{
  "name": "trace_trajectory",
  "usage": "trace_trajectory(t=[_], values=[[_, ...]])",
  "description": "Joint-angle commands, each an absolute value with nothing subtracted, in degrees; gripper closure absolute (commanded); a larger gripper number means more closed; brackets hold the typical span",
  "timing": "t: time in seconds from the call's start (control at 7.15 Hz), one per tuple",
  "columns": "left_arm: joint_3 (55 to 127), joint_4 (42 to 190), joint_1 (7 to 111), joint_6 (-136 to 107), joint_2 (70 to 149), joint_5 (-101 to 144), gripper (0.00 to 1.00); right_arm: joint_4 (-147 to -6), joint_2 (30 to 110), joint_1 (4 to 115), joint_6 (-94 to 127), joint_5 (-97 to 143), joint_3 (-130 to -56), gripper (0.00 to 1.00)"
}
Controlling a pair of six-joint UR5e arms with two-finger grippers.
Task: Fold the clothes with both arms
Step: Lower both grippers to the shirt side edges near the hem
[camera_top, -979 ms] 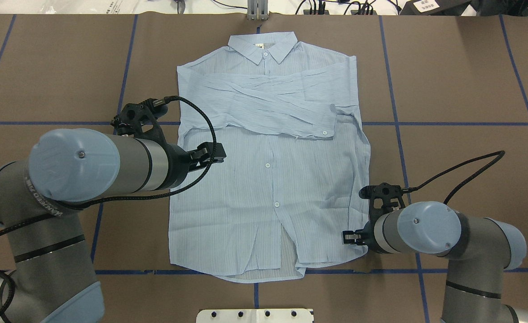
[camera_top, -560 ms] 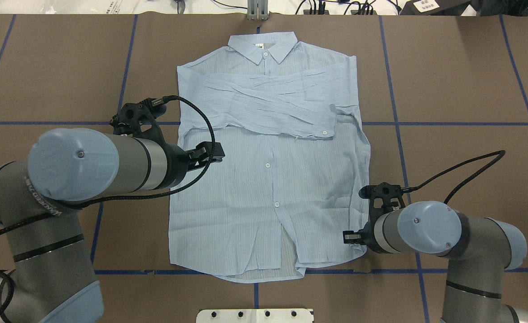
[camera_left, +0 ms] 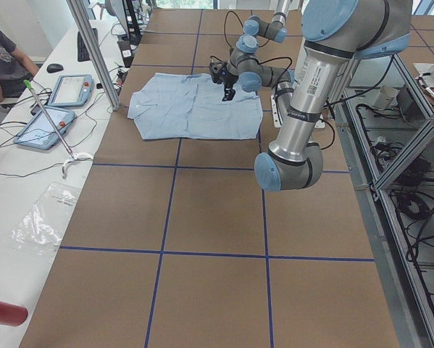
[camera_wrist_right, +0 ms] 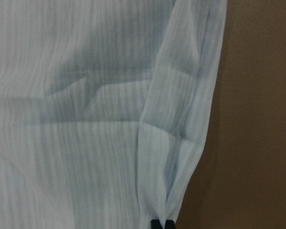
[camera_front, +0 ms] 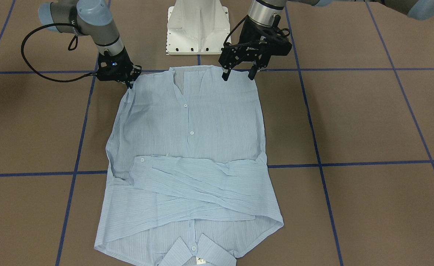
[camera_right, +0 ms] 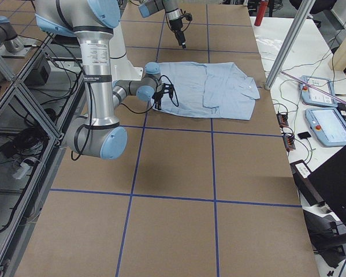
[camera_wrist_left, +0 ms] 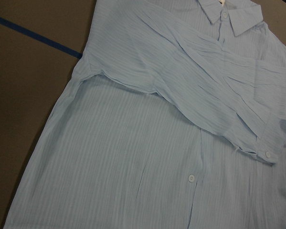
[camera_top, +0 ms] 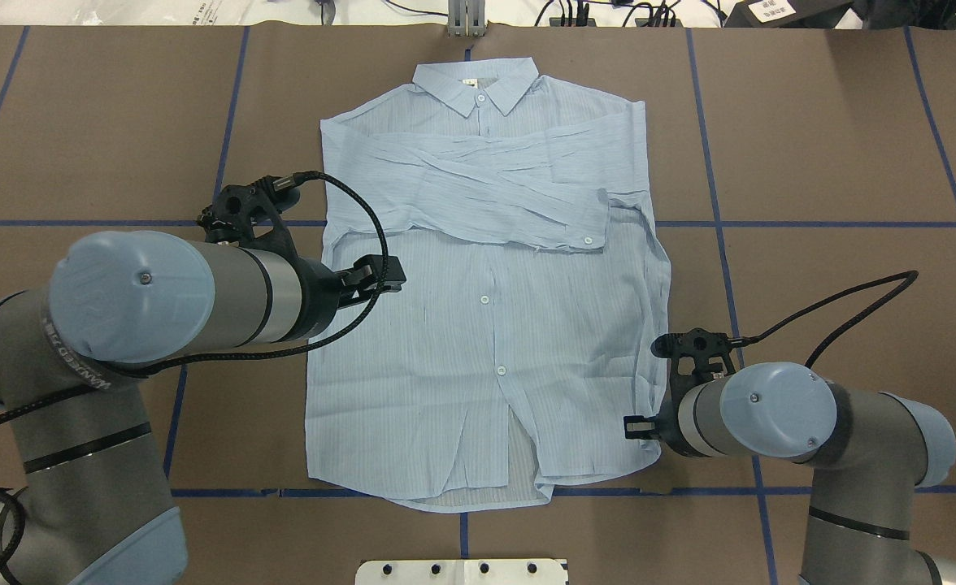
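Note:
The light blue striped shirt [camera_top: 486, 325] lies flat, front up, collar far from me, both sleeves folded across the chest. It also shows in the front view [camera_front: 191, 147] and the left wrist view [camera_wrist_left: 133, 143]. My left gripper [camera_front: 238, 75] is open and empty, hovering above the shirt's left side about halfway down; overhead it sits over the left edge [camera_top: 388, 278]. My right gripper [camera_front: 129, 83] is low at the shirt's right edge near the hem [camera_top: 636, 426]. In the right wrist view its fingertips [camera_wrist_right: 155, 223] are closed on a raised fold of the shirt [camera_wrist_right: 85, 119].
The white pedestal base [camera_front: 197, 26] stands just behind the hem. Brown table covering with blue tape lines [camera_top: 714, 223] surrounds the shirt. A metal post [camera_top: 466, 16] stands at the far edge. An operators' bench with tablets [camera_left: 68, 90] runs along the far side.
My left gripper has stayed nearly still over the shirt's left side. The right arm has barely moved. The shirt has not shifted.

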State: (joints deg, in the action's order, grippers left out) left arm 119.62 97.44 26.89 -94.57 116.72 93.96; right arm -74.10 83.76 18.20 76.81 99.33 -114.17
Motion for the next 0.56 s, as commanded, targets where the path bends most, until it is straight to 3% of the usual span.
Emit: trace_trajectory(t=[0.0,0.42], values=[[119.79,97.38,26.89,-94.57,116.54,94.39,0.03,-74.97,84.02,18.63,76.82,99.14,-117.14,1.0],[120.85,97.21,21.31,-97.73,110.77,94.22,0.03,-74.97,84.55,19.77,76.82,98.88,-119.79,1.0]])
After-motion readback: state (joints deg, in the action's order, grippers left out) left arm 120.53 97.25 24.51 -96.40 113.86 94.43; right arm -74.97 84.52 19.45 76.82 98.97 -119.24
